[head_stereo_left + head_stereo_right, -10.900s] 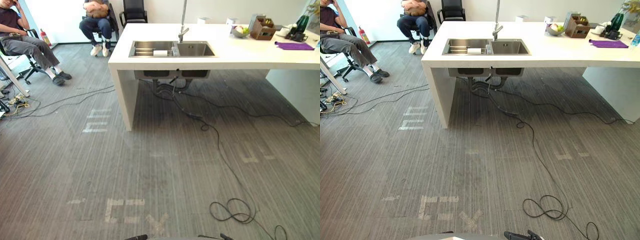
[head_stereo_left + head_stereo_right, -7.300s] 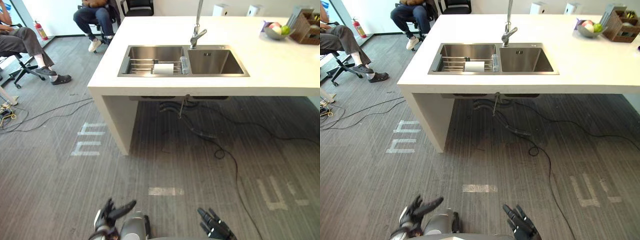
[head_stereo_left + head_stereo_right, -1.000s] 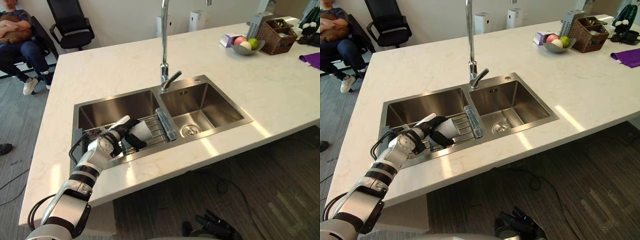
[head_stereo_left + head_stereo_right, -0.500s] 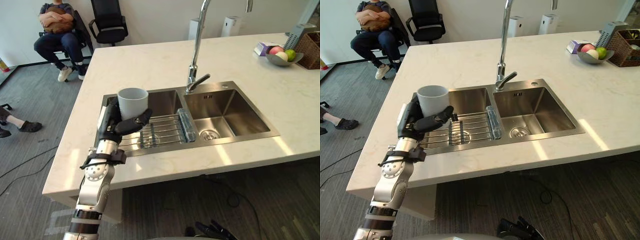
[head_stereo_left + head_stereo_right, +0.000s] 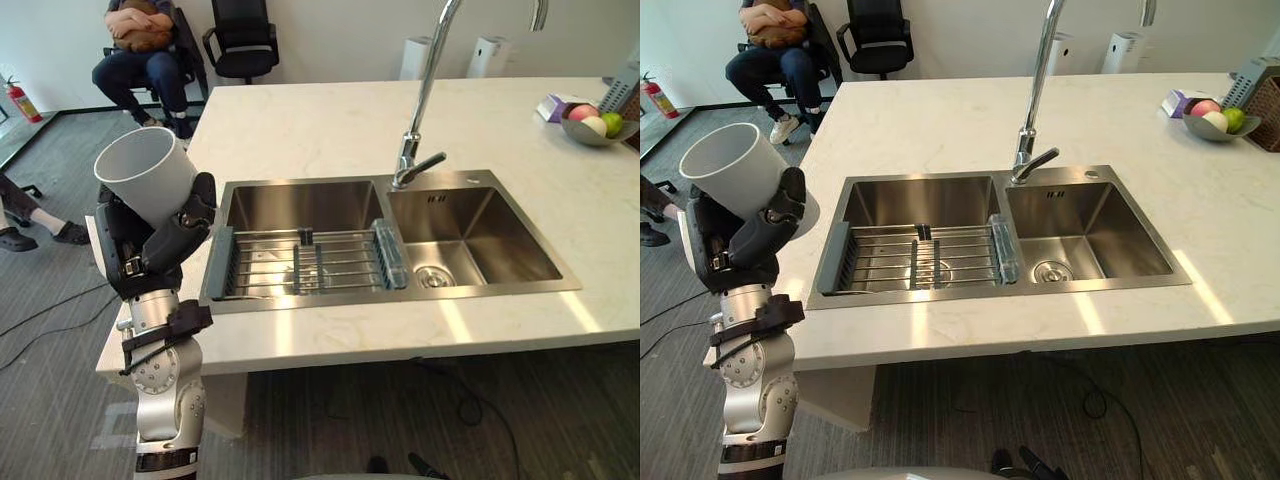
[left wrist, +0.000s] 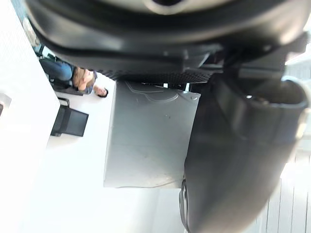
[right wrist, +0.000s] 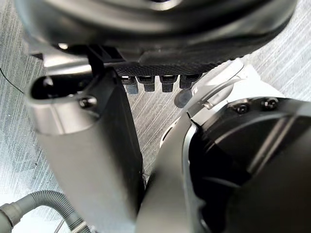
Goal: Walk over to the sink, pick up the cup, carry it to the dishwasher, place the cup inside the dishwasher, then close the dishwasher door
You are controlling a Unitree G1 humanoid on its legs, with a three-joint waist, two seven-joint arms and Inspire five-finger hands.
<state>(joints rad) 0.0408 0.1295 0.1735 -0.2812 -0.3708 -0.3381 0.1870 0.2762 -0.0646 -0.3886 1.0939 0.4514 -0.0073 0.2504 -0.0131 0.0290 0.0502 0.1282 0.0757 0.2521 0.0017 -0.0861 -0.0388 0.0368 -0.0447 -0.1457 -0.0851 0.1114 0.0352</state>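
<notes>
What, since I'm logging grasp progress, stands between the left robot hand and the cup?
Nothing visible does. The left robot hand is already curled round the white cup, holding it tilted in the air by the left end of the counter, apart from the sink.
</notes>
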